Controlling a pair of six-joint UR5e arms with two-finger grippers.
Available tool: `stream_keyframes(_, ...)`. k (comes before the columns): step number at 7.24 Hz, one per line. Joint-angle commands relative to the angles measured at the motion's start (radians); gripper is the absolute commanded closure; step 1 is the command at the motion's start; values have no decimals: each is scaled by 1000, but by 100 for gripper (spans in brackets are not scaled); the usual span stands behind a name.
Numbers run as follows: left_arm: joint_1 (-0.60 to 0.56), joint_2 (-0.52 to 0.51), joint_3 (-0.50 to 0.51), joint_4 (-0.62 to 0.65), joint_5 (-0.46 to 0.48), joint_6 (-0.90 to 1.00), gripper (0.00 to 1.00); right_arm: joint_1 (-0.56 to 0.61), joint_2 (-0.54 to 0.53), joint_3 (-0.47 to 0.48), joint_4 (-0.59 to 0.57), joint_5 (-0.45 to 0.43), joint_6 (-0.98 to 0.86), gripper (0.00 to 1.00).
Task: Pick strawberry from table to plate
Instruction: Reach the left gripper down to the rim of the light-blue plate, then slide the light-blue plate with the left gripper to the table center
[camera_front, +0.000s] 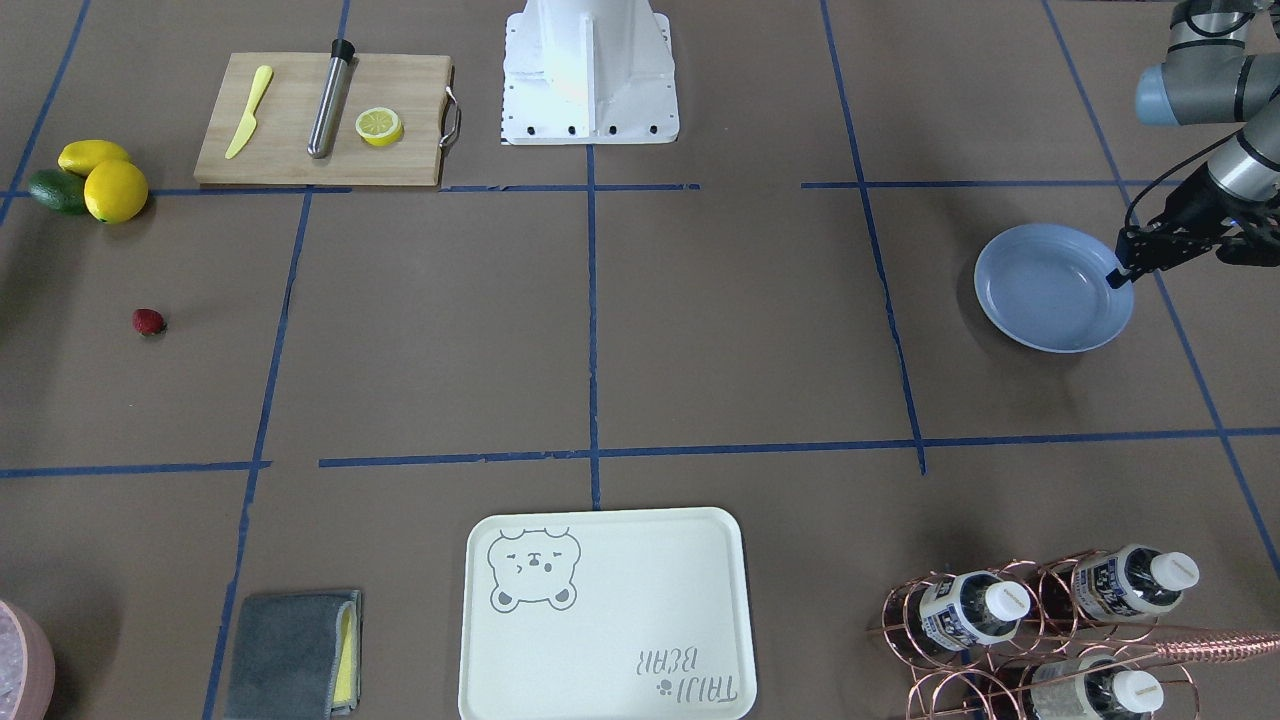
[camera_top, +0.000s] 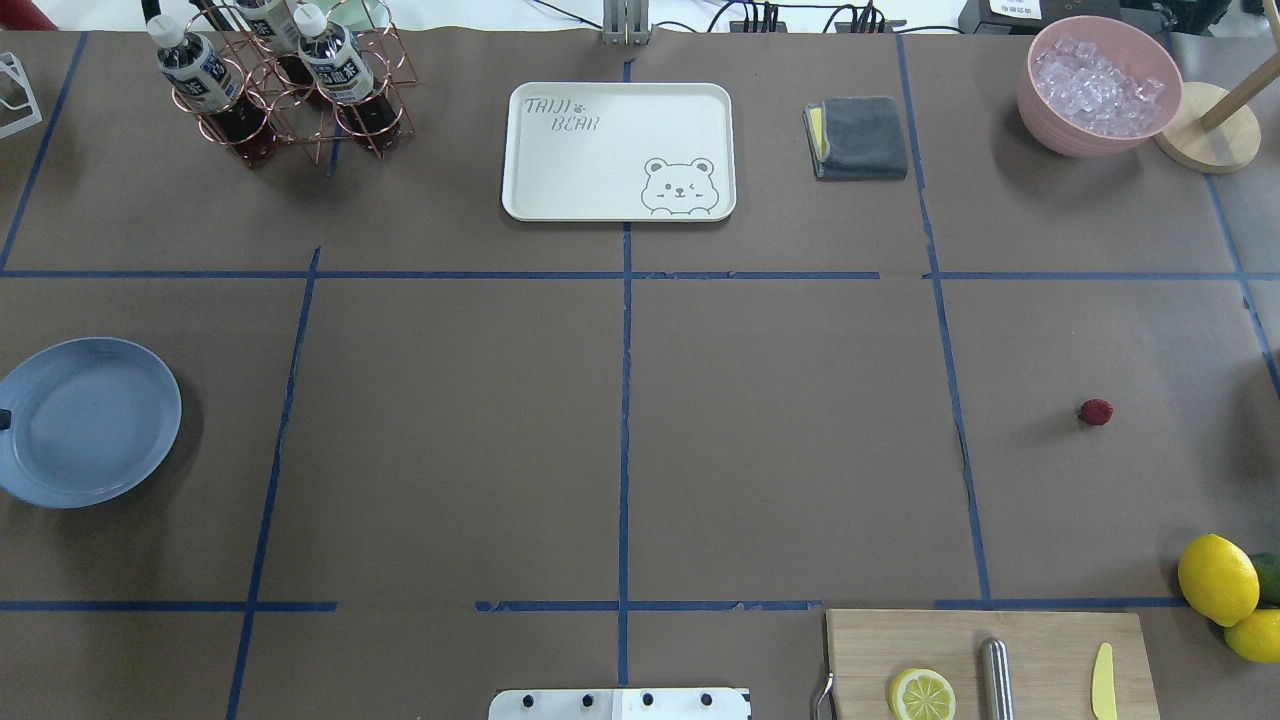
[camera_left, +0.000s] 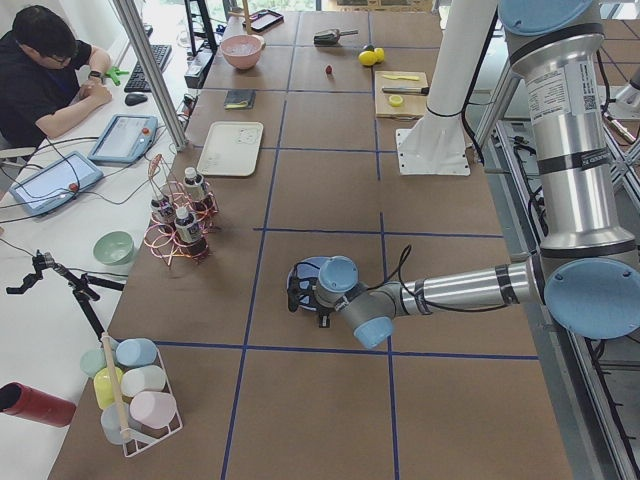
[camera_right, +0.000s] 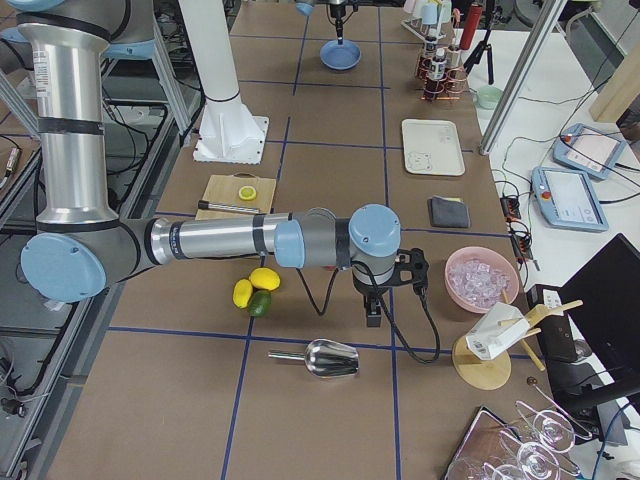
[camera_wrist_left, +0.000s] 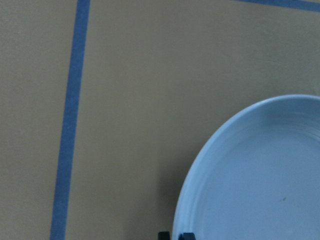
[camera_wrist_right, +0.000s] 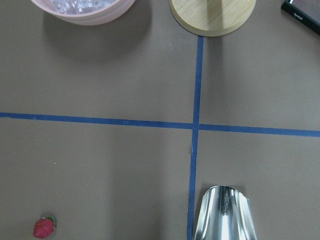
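1. left gripper (camera_front: 1122, 272): low at my left end of the table (camera_front: 700, 330), at the plate (camera_front: 1040, 300). the fingertips (camera_wrist_left: 164, 235) stand narrow, one on each side of the raised rim, closed on it.
2. right gripper (camera_right: 373, 315): hangs pointing down over my right end of the table, between the lemons (camera_right: 255, 285) and the pink bowl (camera_right: 482, 280). only the side camera shows it, so i cannot tell whether it is wide or narrow. nothing shows between its fingers in my right wrist view.
3. strawberry (camera_front: 149, 321): small and dark red, it lies alone on the bare table in my right half and touches nothing. it is near the lemons and well apart from the plate at the other end. it sits in the bottom-left corner of my right wrist view.
4. plate: pale blue, round and shallow, held by the rim just above the table on my left side.
5. other stock on my right side: a metal scoop (camera_wrist_right: 225, 215) just beside a blue tape line (camera_wrist_right: 194, 165); the pink bowl, filled with ice; a wooden board (camera_front: 320, 120) with a lemon half on it.
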Motion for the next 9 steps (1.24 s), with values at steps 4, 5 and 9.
stream_keyframes(4,-25,-433,-297,669,19,-266,100,0,1,19,2,2,61,0)
stream_keyframes(5,88,-509,-294,667,29,-435,100,0,1,20,2,4,70,0)
stream_keyframes(9,465,-666,-243,554,294,-873,100,-3,1,20,2,7,70,0)
